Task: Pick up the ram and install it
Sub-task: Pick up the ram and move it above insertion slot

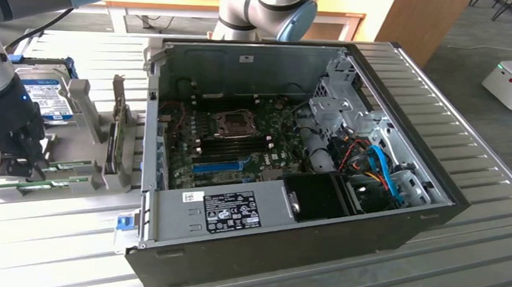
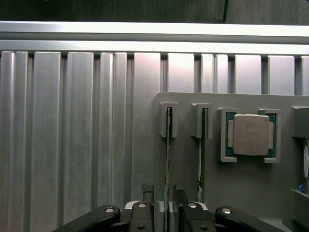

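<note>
— Where is the ram?
— The ram [image 2: 168, 159] stands on edge in a slot of the grey holder [image 2: 186, 164], which lies on the ribbed metal tabletop [image 2: 72, 145]. A second stick [image 2: 202, 159] stands in the next slot, and a processor [image 2: 250, 134] sits in a pocket beyond it.
— And the hand?
— The hand [image 2: 163, 193] is released. Its fingers [image 2: 147, 191] are spread to either side of the ram without pressing it. It hangs over the holder, at the exterior view's left of the open computer case [image 1: 299, 152].
</note>
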